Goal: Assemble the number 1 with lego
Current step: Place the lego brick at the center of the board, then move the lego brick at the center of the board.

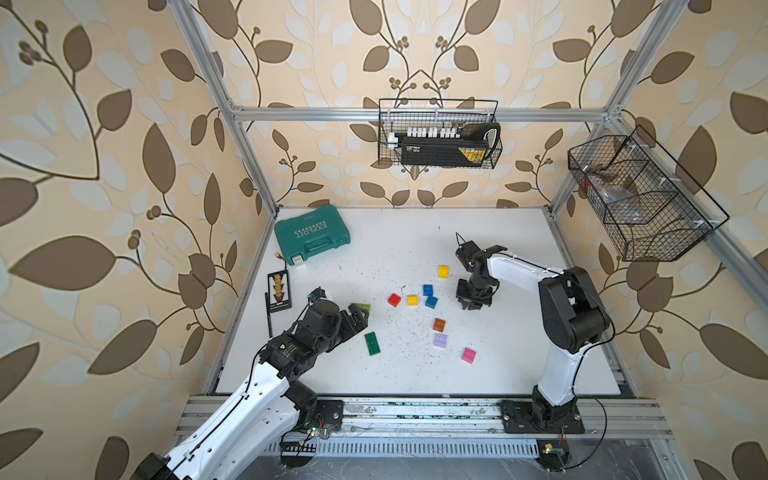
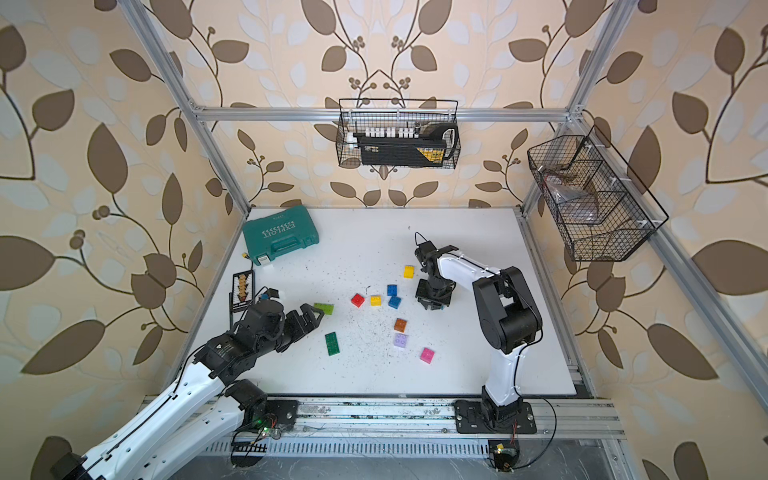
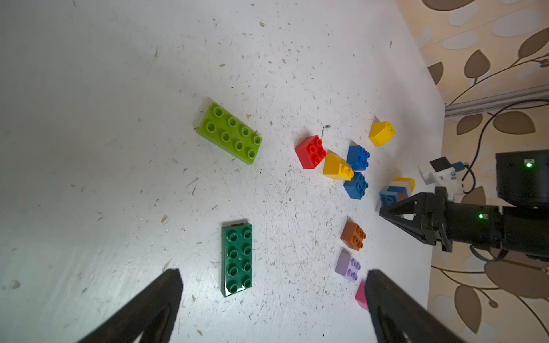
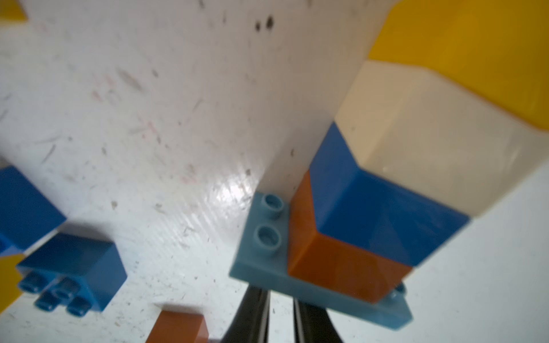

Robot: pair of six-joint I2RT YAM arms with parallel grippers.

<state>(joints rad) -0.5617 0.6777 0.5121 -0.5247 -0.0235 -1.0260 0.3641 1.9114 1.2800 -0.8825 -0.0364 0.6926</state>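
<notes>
Lying near the brick stack: blue brick, brown brick.

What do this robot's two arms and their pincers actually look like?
Both the left arm and right arm have white shells between bulky black joints, with thin black cables running alongside. The left gripper and right gripper are black, with pointed, hollow triangular fingers.

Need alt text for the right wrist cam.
A stack of studded plastic bricks dominates: grey-blue flat plate, then brown, blue, white and yellow bricks. The shut right gripper meets the plate's edge; whether it grips is unclear. Loose blue and brown bricks lie on the scuffed white table.
</notes>
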